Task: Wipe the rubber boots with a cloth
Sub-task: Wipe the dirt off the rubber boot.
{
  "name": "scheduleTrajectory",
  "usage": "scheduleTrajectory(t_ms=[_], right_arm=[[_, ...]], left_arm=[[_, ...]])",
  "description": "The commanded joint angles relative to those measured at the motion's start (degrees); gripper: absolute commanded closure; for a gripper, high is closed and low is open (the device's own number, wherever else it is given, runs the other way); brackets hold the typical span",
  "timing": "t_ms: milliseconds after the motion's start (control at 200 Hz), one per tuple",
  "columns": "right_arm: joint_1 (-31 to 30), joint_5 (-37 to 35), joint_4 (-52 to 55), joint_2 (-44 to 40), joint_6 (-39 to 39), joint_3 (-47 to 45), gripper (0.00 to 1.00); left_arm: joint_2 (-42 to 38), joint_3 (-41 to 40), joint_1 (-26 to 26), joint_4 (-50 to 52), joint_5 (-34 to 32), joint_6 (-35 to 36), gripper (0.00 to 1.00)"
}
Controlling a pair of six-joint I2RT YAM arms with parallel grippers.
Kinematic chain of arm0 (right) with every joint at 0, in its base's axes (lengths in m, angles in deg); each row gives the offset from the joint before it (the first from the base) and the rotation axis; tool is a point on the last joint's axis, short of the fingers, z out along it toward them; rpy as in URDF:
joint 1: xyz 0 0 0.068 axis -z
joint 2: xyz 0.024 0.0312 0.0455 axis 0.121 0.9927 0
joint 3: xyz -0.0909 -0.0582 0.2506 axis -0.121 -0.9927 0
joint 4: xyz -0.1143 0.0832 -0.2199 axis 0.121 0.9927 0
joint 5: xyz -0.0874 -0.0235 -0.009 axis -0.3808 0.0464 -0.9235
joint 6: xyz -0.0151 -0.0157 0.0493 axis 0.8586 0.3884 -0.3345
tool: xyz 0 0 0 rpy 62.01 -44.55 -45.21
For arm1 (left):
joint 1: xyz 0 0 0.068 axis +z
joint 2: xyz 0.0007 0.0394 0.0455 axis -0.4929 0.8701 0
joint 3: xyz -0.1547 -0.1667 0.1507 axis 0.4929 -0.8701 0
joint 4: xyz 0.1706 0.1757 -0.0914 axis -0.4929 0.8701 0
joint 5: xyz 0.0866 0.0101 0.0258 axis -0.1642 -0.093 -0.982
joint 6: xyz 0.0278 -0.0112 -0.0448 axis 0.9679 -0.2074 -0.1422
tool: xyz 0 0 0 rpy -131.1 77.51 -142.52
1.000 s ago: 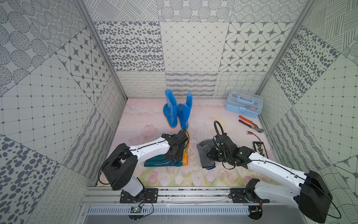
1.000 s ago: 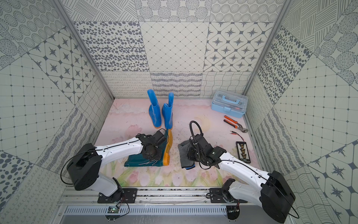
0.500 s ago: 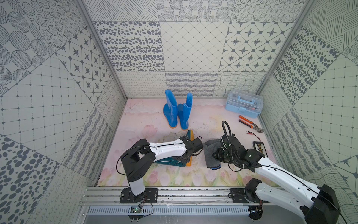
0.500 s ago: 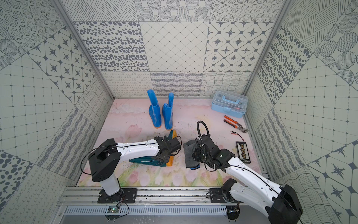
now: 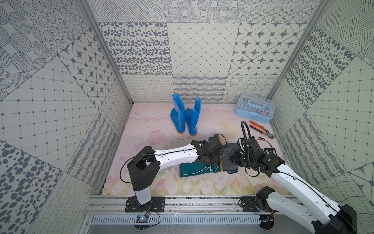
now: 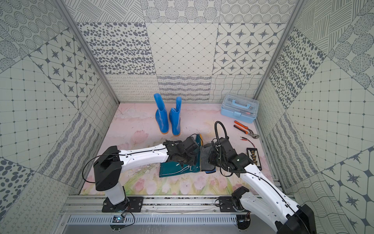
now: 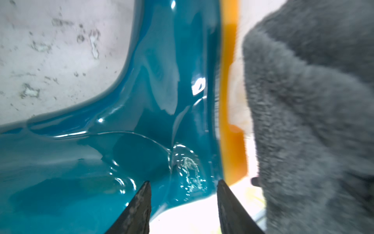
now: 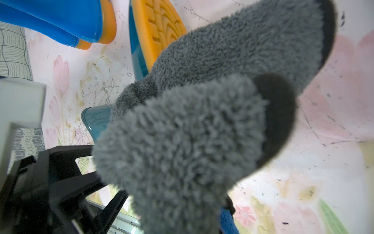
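A dark teal boot lies on its side near the front, its orange sole turned towards the cloth. My left gripper is over its heel. Its jaws stand part-way apart and clamp the dented teal rubber. The grey cloth hangs bunched beside that sole. My right gripper is shut on the cloth, which hides its jaws in the right wrist view. Two blue boots stand upright at the back.
A light blue toolbox sits at the back right. Orange-handled pliers, red-tipped wires and a small black board lie in front of it. Patterned walls close in three sides, and a metal rail runs along the front.
My left gripper has slid right with the teal boot, towards the cloth. The right arm has drawn right too, carrying the cloth along.
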Motion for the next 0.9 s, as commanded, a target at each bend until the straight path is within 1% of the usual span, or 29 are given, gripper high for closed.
scheduleTrajectory(t_ms=[0, 80, 175, 215, 320, 335, 405, 455, 500, 570, 665, 705, 780, 895], right_arm=[[-0.6, -1.8, 1.1, 1.3, 3.0, 5.1, 0.96], [-3.4, -3.8, 1.1, 3.8, 3.3, 7.5, 0.96], [-10.2, -7.2, -0.8, 9.4, 2.7, 10.7, 0.97], [-12.9, -7.3, -2.5, 12.4, 2.3, 11.8, 0.97], [-19.6, -7.9, -9.7, 20.2, -0.2, 13.8, 0.98], [-20.6, -8.1, -10.7, 21.4, -0.5, 14.1, 0.99], [-23.9, -8.0, -15.4, 27.0, -1.2, 16.2, 0.99], [-25.4, -6.9, -17.6, 31.3, -1.5, 18.3, 0.99], [-26.6, -5.6, -19.1, 35.2, -1.6, 20.3, 0.99], [-27.9, -3.4, -21.1, 40.9, -1.7, 23.6, 1.00], [-28.7, -1.3, -23.1, 46.0, -2.7, 26.0, 1.00], [-28.7, -1.0, -23.4, 47.2, -3.0, 26.4, 1.00], [-28.7, -1.4, -23.2, 48.2, -3.2, 26.4, 1.00], [-27.7, -1.4, -23.7, 47.1, -4.6, 23.3, 1.00]], left_arm=[[-8.5, -4.1, 3.8, 0.5, 1.1, 2.7, 0.44], [-15.7, -10.6, 8.1, 1.6, 0.5, 3.0, 0.42], [-24.2, -19.4, 15.0, 1.4, 2.6, 3.9, 0.40], [-27.6, -23.1, 18.0, 0.4, 4.7, 4.3, 0.39], [-35.3, -32.4, 25.7, -2.5, 13.1, 3.8, 0.38], [-36.3, -33.6, 26.8, -4.3, 14.2, 3.6, 0.38], [-40.3, -38.7, 30.9, -6.6, 18.7, 2.6, 0.40], [-42.4, -42.6, 32.9, -10.0, 22.4, 1.7, 0.41], [-43.1, -46.0, 34.3, -14.4, 26.8, 0.7, 0.43], [-42.0, -49.6, 35.7, -20.8, 32.8, -0.8, 0.44], [-40.0, -52.6, 35.7, -29.4, 37.7, -3.4, 0.45], [-39.8, -53.2, 35.7, -30.7, 38.1, -3.7, 0.45], [-39.6, -53.7, 35.7, -30.5, 36.8, -3.4, 0.45], [-36.2, -53.8, 35.7, -31.4, 37.4, -2.8, 0.44]])
